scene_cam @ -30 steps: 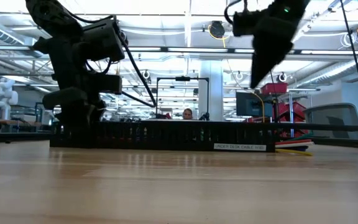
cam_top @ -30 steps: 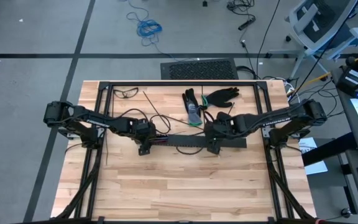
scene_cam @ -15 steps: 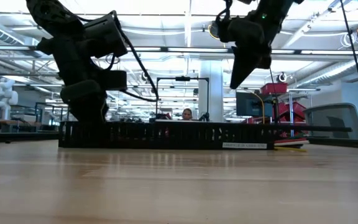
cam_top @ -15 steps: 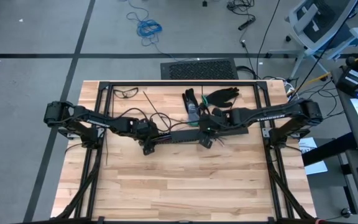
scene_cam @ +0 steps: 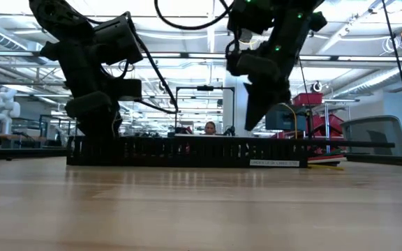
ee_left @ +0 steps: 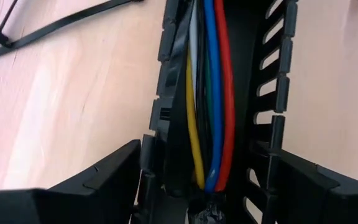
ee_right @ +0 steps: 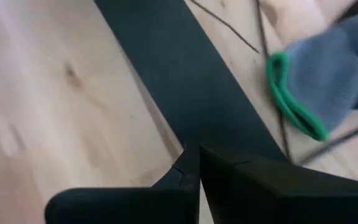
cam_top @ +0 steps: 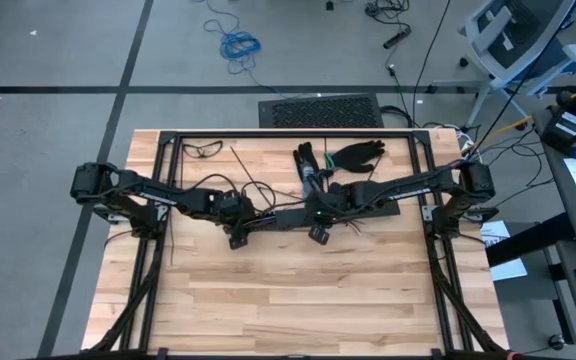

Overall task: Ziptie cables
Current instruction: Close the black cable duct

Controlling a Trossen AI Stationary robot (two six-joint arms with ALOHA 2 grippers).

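The cables [ee_left: 213,93], white, yellow, green, blue and red wires, lie lengthwise inside a long black slotted rail [scene_cam: 187,150] that rests on the table. My left gripper [ee_left: 204,155] is at the rail's left end [cam_top: 236,232], one finger on each side of it. My right gripper [scene_cam: 250,125] is shut, hanging just above the middle of the rail [ee_right: 179,81] and touching nothing I can see. One ziptie [ee_left: 55,25], a thin dark strip, lies flat on the wood beside the rail; others [cam_top: 243,165] lie farther back. My left gripper holds the rail near its left end, its two slotted side walls [ee_left: 157,124] pinched between the two fingers with the cables in between. The fingers come steeply from above and lie across the rail. The rail stays flat on the table.
A grey glove with a green cuff [ee_right: 316,81] and black gloves [cam_top: 358,153] lie behind the rail. Glasses [cam_top: 203,148] sit at the far left. A black frame [cam_top: 288,133] borders the table. The near half of the wooden top [cam_top: 288,300] is bare.
My right gripper has swung toward the table's left along the rail and come down, from over the rail's right part to just above its middle. The rail has slid a little toward the table's right in my left gripper's hold.
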